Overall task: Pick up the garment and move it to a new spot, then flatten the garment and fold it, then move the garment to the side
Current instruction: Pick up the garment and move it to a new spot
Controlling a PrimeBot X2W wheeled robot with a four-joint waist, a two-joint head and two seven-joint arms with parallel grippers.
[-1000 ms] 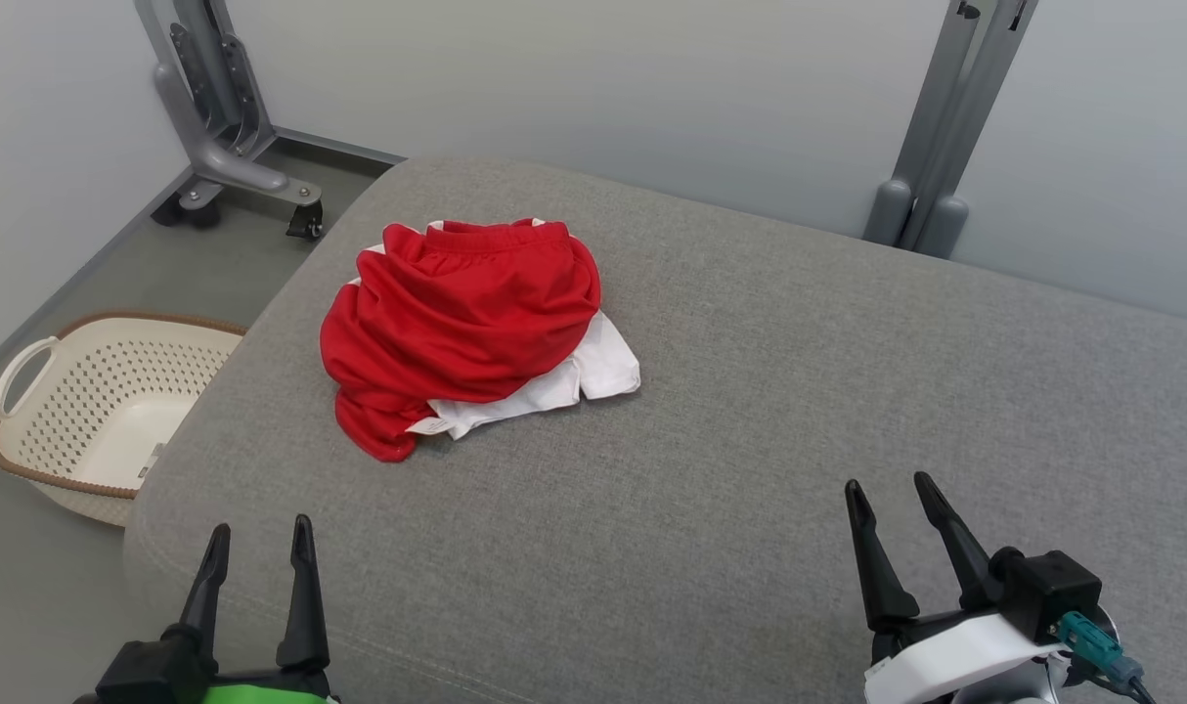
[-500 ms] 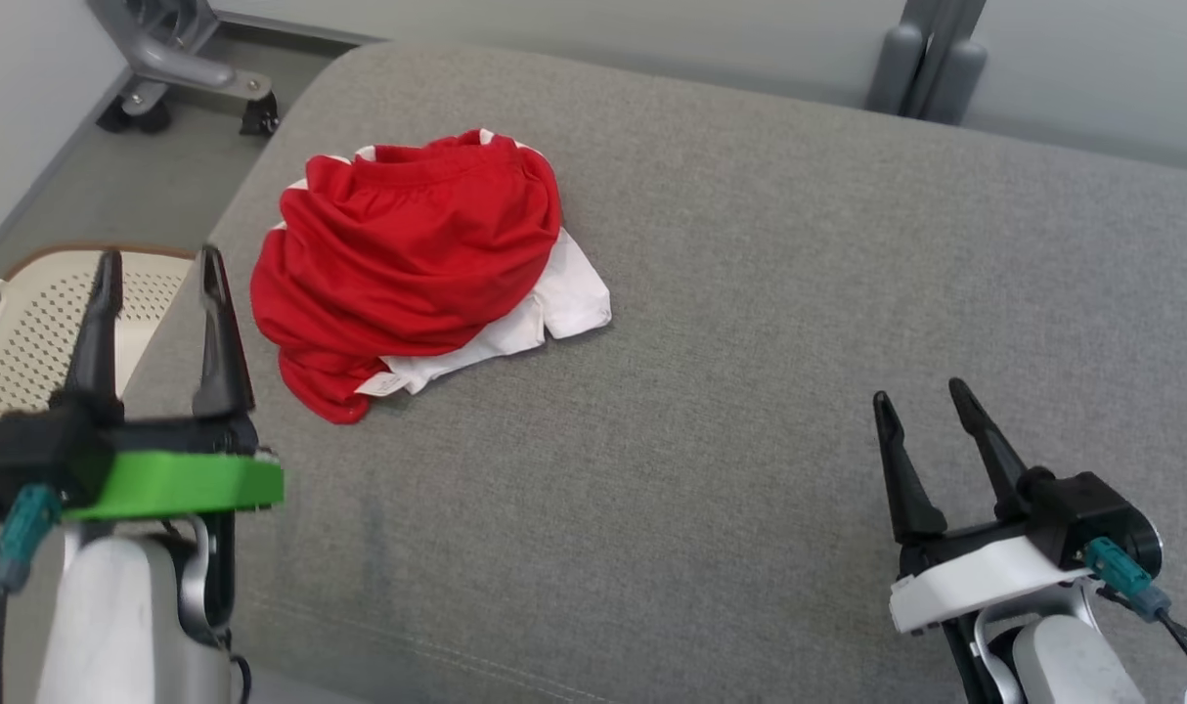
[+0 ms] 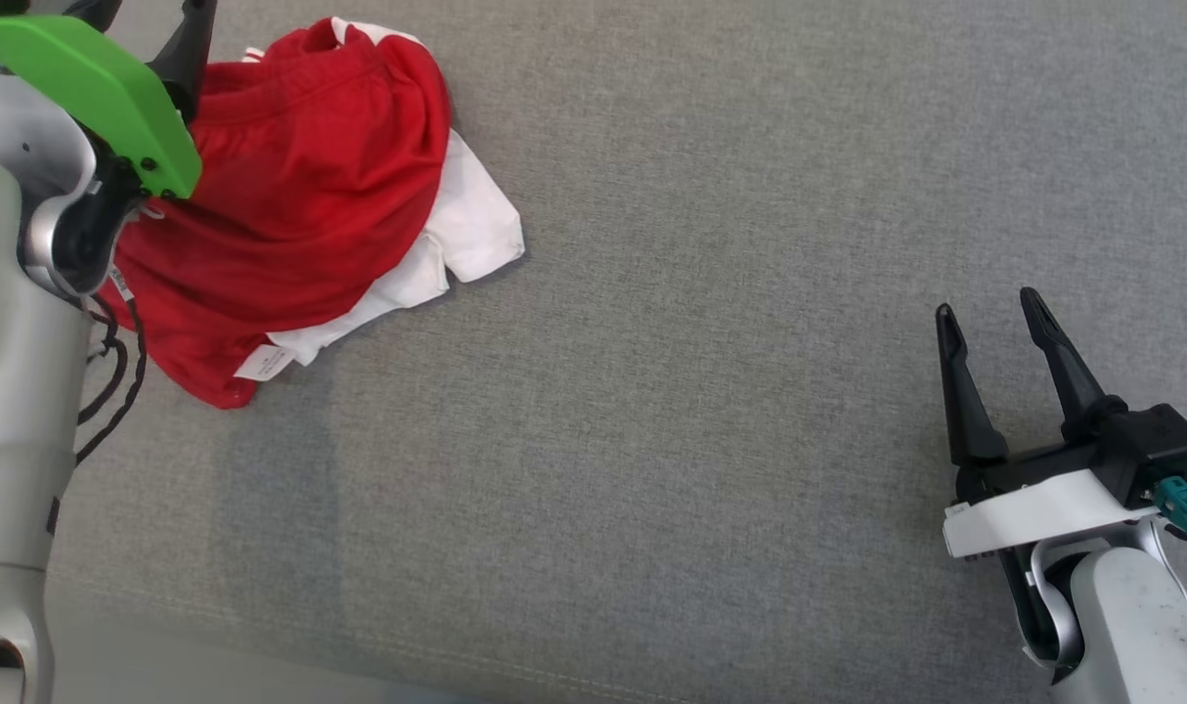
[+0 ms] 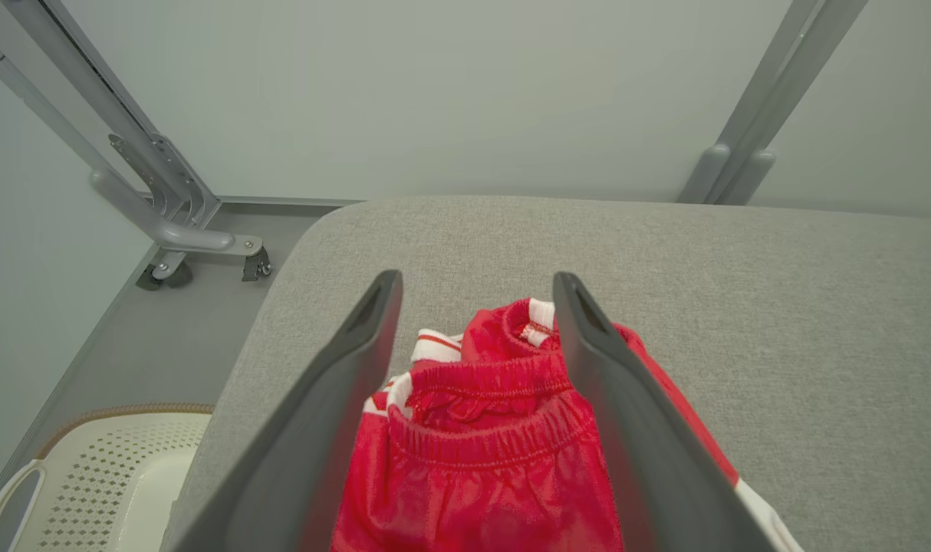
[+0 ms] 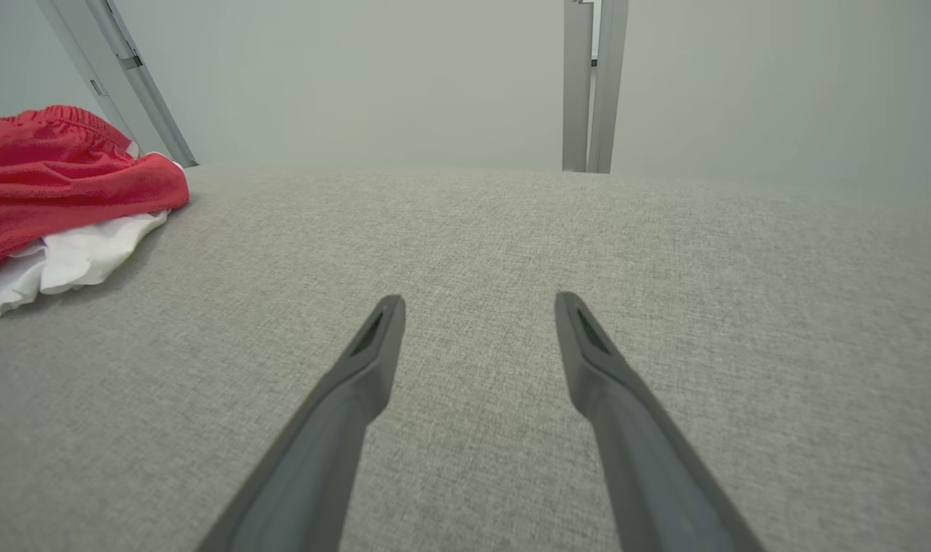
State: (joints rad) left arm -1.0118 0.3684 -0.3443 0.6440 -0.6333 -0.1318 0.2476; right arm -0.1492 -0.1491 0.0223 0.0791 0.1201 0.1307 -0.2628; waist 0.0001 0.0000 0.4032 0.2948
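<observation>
Red and white, the crumpled shorts (image 3: 290, 196) lie at the left end of the grey fabric cushion (image 3: 701, 293), my left claw (image 4: 473, 287) spread wide just over their waistband (image 4: 485, 445), perhaps not touching, while my right claw (image 3: 986, 302) hovers wide and empty, well apart.

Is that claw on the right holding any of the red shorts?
No, the right gripper stands open over bare grey cushion, and the red shorts lie apart from it, off to one side.
</observation>
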